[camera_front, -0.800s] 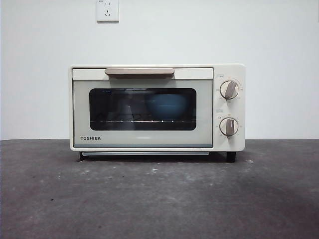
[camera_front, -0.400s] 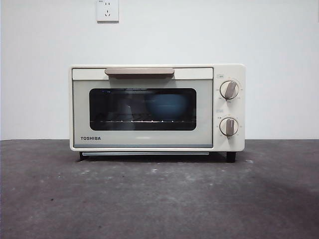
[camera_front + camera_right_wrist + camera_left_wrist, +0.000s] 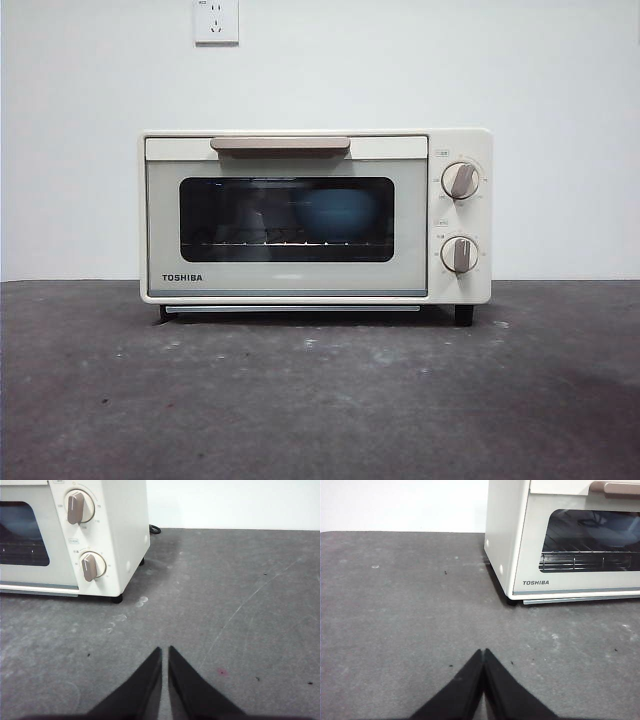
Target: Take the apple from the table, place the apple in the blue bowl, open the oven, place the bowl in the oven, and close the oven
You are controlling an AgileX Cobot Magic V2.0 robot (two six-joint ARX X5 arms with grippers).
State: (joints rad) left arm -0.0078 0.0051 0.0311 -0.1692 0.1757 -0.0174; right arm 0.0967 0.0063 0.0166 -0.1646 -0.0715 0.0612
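The cream-white oven stands in the middle of the table with its door closed. Through the dark glass I make out the blue bowl on the wire rack; it also shows faintly in the left wrist view as the blue bowl. The apple is hidden from view. My left gripper is shut and empty over the bare table, in front of the oven and to its left. My right gripper is shut and empty in front of the oven's right end.
A taupe bar handle runs along the top of the door. Two round knobs sit on the oven's right panel. A wall socket is on the white wall behind. A black cable lies behind the oven.
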